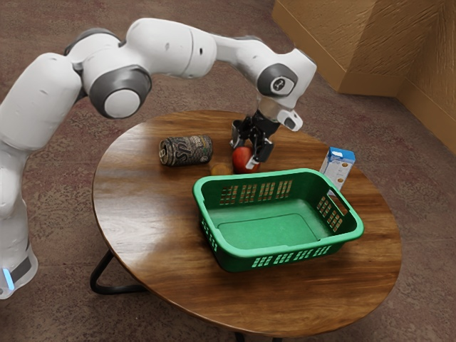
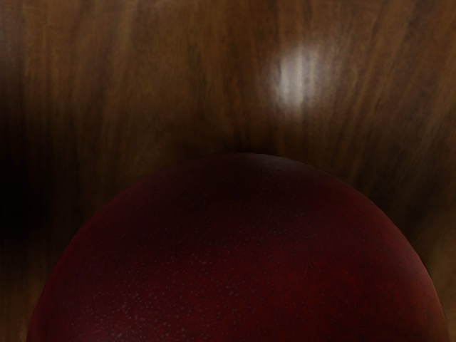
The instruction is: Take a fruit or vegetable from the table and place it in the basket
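My gripper (image 1: 244, 154) is down at the red apple (image 1: 241, 159) on the table, just behind the basket's far rim in the exterior view. It covers part of the apple's upper and right side there. Whether it grips the apple cannot be made out. The green basket (image 1: 280, 253) stands upright, its visible floor bare. An orange-yellow item (image 1: 220, 170) is partly hidden behind the basket rim, beside the apple. In the wrist view the apple (image 2: 242, 263) lies large and dark red right under my hand.
A dark patterned can (image 1: 187, 151) lies on its side toward the exterior view's left. A blue-and-white carton (image 1: 338, 168) stands behind the basket's right end in that view. The round wooden table (image 1: 149, 235) carries everything; its wood (image 2: 178, 78) surrounds the apple.
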Available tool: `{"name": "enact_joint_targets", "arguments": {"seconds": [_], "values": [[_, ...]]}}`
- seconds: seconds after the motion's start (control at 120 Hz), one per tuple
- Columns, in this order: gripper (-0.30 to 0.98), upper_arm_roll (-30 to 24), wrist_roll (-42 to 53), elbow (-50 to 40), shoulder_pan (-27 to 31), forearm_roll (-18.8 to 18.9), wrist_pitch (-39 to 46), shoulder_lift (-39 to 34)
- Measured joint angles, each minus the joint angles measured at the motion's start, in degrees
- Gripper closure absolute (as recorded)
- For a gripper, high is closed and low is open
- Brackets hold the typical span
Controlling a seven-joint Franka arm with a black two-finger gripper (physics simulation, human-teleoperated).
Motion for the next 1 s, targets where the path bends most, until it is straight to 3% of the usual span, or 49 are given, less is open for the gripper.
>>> {"name": "enact_joint_targets", "arguments": {"seconds": [0.35,0.558,0.617,0.758,1.0], "values": [[0.18,0.2,0.0,0.2,0.0,-0.4,0.1,0.5],[0.22,0.6,0.0,0.6,-0.3,-0.3,0.2,-3.0],[0.29,0.2,0.1,0.6,-0.7,-0.3,0.2,-5.6],[0.32,0.2,0.1,0.6,-5.0,0.0,0.0,-10.5],[0.33,0.3,0.1,0.8,-14.3,0.3,-0.7,-11.5]]}}
